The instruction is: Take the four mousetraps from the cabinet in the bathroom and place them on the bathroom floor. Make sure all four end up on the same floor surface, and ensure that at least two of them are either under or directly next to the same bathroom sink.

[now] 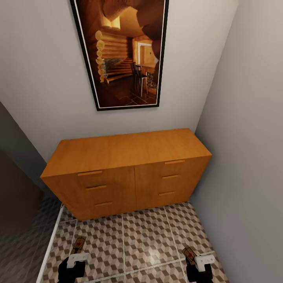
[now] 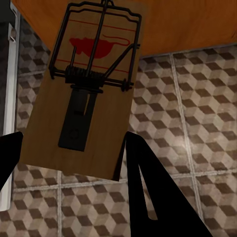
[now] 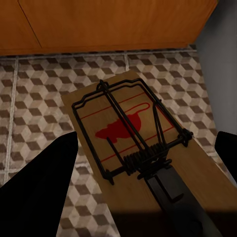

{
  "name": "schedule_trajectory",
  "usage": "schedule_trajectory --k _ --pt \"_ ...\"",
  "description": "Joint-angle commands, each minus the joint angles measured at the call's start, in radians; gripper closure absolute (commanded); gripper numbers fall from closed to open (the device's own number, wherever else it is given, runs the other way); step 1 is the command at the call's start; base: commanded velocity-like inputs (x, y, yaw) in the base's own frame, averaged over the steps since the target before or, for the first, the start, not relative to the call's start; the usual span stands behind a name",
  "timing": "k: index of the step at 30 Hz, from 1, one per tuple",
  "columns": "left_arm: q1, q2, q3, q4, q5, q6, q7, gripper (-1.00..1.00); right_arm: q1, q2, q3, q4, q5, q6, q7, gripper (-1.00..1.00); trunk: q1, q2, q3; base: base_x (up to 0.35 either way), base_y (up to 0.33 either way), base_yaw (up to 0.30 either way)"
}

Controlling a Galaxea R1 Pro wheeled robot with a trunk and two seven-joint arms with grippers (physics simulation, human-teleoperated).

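- Between the dark fingers of the left gripper [image 1: 76, 255], one mousetrap [image 2: 86, 94] is held; in the left wrist view its wooden board, black wire parts and red mouse print are seen, with a finger [image 2: 148, 197] touching one long edge and the other finger at the opposite edge, so the jaws are clenched on it.
- At the right gripper [image 1: 196, 257], a second mousetrap [image 3: 143, 158] is seen the same way: a brown board with a red mouse print and dark spring wire, flanked by a finger [image 3: 44, 182] on one side and another at the far edge. The board is held up between the fingers, so these jaws grip it too.
- In the head view both traps are seen as small brown boards low in the picture, above the bathroom floor [image 1: 129, 239], one to the left and one to the right, well apart.
- The floor is tiled in a brown, beige and white cube pattern with pale grout lines.
- Just beyond the traps the cabinet [image 1: 125, 153] is set against the wall, orange-brown, with a flat top and bar handles on its drawer fronts, all closed.
- Above the cabinet a black-framed picture [image 1: 125, 51] of a log interior is hung on the pale wall [image 1: 47, 86].
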Motion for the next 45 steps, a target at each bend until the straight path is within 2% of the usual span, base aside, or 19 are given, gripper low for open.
schedule_trajectory --k 1,45 --pt "0.0 0.0 -0.007 0.001 -0.001 -0.002 0.008 1.0 -0.001 -0.001 0.008 0.001 -0.01 -0.004 -0.004 1.0 0.0 -0.002 -0.001 0.0 0.0 0.0" --pt "0.0 0.0 -0.007 0.001 -0.001 -0.002 0.008 1.0 -0.001 -0.001 0.008 0.001 -0.01 -0.004 -0.004 1.0 0.0 -0.002 0.003 0.0 0.0 0.0"
